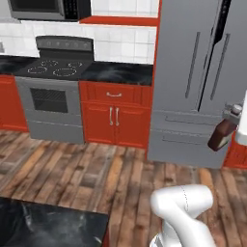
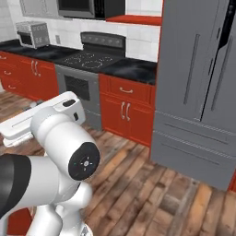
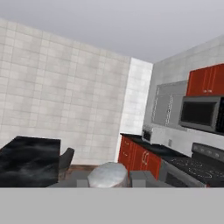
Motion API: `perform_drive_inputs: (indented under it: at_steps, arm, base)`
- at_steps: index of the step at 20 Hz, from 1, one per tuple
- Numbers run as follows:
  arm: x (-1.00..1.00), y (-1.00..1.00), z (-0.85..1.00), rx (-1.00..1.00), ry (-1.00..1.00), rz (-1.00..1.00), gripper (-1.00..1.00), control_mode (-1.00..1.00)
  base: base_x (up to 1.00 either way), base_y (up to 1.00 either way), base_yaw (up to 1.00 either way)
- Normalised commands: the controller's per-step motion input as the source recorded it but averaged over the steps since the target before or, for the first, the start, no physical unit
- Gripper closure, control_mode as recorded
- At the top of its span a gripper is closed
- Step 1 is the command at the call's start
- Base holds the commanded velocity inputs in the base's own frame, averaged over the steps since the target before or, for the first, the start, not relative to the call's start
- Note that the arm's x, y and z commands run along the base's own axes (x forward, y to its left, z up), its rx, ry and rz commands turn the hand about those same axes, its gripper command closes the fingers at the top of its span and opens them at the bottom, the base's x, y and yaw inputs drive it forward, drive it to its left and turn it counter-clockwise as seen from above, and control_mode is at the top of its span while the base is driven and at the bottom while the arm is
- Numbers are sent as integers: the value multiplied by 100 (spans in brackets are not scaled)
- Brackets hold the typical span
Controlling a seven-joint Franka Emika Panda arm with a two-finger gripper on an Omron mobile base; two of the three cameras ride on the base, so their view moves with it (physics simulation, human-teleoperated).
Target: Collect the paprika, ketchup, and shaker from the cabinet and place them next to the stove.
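Observation:
The ketchup [image 1: 220, 136], a dark red-brown bottle, hangs tilted at the right edge of the left base view, in front of the fridge. My gripper [image 1: 233, 116] is shut on its narrow neck. In the hand view a grey rounded top [image 3: 108, 174] sits between my fingertips [image 3: 141, 178]. The stove [image 1: 53, 67] [image 2: 90, 59] [image 3: 201, 164], a black cooktop with white rings, stands far to the left of the bottle. Red wall cabinets [image 3: 205, 81] hang above the microwave; I cannot tell whether one is the task's cabinet. The paprika and the shaker are out of view.
A grey fridge [image 1: 198, 72] [image 2: 198, 83] stands right of a black counter [image 1: 123, 72] [image 2: 133, 67] next to the stove. A toaster oven [image 2: 32, 33] sits on the far left counter. A dark island top [image 1: 48, 224] [image 3: 28, 159] lies near the base.

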Motion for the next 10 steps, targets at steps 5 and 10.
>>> perform_drive_inputs:
  at_steps: [5,10]
  arm:
    - [0,0,0,0,0,0,100,100]
    - [0,0,0,0,0,0,100,100]
  base:
    - [100,1,22]
    - [100,15,17]
